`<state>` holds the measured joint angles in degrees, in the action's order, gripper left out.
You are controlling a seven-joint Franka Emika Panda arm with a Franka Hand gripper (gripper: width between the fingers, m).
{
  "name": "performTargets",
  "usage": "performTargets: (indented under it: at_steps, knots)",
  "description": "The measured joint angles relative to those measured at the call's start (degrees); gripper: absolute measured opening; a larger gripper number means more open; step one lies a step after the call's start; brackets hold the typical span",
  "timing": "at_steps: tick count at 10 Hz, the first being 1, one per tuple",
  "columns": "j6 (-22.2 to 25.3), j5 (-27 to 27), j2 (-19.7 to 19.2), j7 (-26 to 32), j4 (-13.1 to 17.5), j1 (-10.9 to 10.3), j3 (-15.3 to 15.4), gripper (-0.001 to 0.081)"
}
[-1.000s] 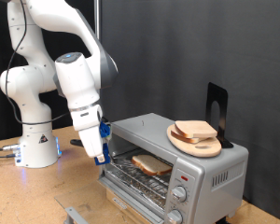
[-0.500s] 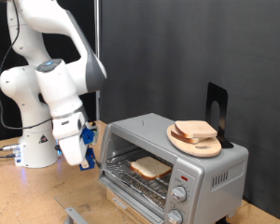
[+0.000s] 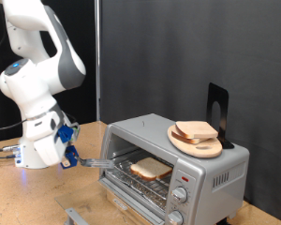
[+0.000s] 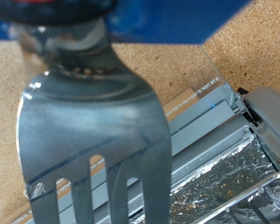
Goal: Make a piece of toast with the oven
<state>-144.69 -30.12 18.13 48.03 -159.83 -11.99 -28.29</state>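
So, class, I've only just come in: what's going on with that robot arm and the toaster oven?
A white robot arm is working at a silver oven on a wooden table. Its gripper holds a metal spatula pointed at the oven's opening, at the exterior view's left. One piece of toast lies on the rack inside. More slices sit on a round wooden board on top of the oven. The wrist view shows the spatula close up over the oven's open door.
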Motion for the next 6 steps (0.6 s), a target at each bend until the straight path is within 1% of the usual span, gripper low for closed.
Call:
performTargets:
  at_steps: [2, 3, 4, 6]
  knots:
    - [0.9, -0.1, -0.2, 0.4, 0.2, 0.0, -0.1, 0.043]
    - [3.0, -0.7, 0.3, 1.3, 0.6, 0.0, -1.1, 0.043]
    - [5.3, -1.5, 1.4, 2.3, 1.0, 0.1, -2.4, 0.043]
    - [9.0, -1.7, 4.9, 2.5, 1.6, 0.9, -4.3, 0.043]
